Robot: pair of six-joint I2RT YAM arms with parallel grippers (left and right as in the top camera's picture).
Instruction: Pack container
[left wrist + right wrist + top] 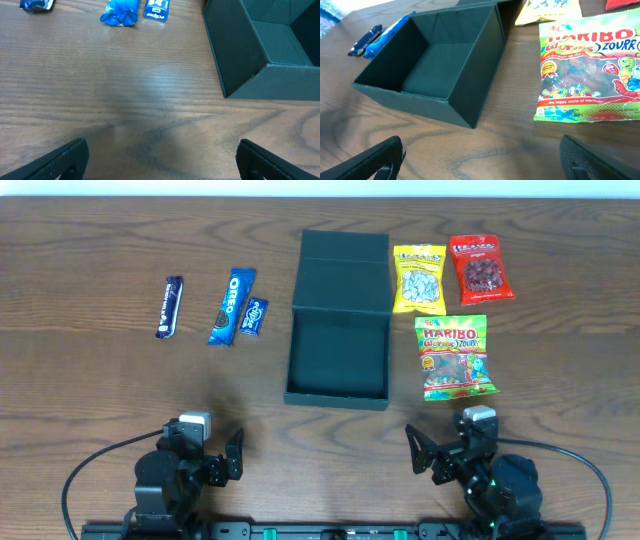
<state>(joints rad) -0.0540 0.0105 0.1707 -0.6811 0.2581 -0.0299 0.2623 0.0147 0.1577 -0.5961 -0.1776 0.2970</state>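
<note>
— Where is trouble expected?
— Far left, the slim dark wrapped bar [172,306] is laid flat and could be fumbled by the left gripper [162,157], held wide open. The dark teal-green matte rectangular box [337,350], set open at mid-table, could be shoved by the right gripper [485,160], also spread, when the glossy Haribo bag [455,358] is reached for

The brown wood-grain surface [100,400] carries the open container [337,397] at its middle. Left of it lie a dark bar [171,306], an Oreo packet [232,306] and a small blue packet [256,318]; right of it, a yellow packet [418,279], a red packet [481,268] and a Haribo bag [455,357].
</note>
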